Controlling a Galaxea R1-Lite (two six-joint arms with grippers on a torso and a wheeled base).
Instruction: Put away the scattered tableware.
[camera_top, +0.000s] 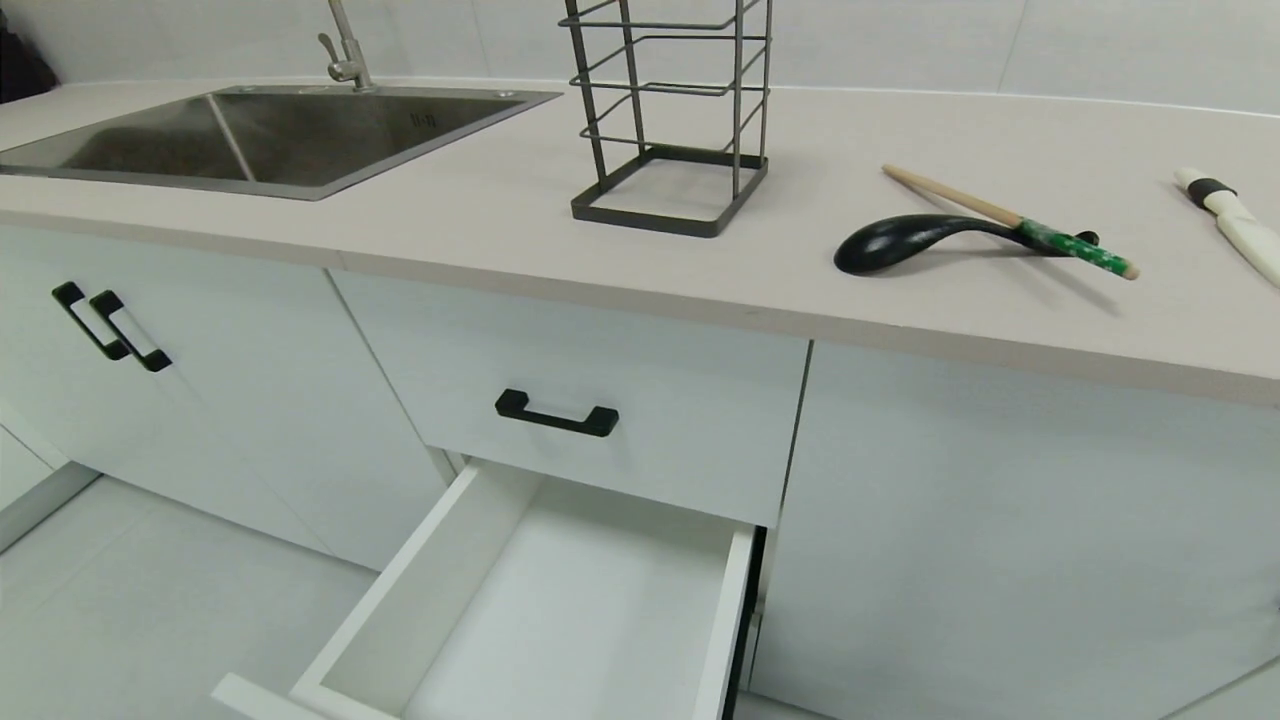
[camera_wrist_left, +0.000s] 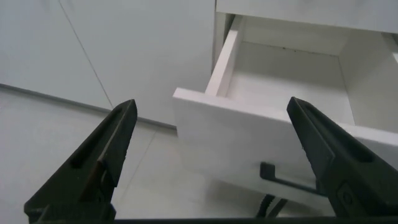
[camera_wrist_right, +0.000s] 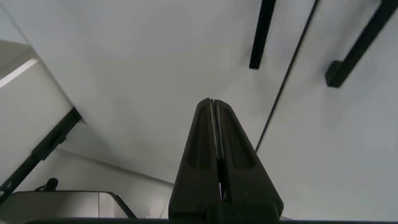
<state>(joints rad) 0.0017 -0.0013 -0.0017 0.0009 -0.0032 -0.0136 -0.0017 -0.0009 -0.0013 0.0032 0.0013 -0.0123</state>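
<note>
One black spoon (camera_top: 900, 243) on the counter (camera_top: 480, 215), bowl leftward, handle rightward

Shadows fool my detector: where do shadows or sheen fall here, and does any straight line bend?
Head view: shadows beside the black spoon and chopstick on the counter; pale sheen in the sink; the counter's back edge curves. Left wrist view: the open left gripper reads dark against the white drawer. Right wrist view: the shut right gripper, equally dark.

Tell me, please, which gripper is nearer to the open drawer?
Left. The left gripper hangs just before the front panel of the open drawer, fingers spread. The right gripper, fingers together, faces cabinet doors with black handles instead.
</note>
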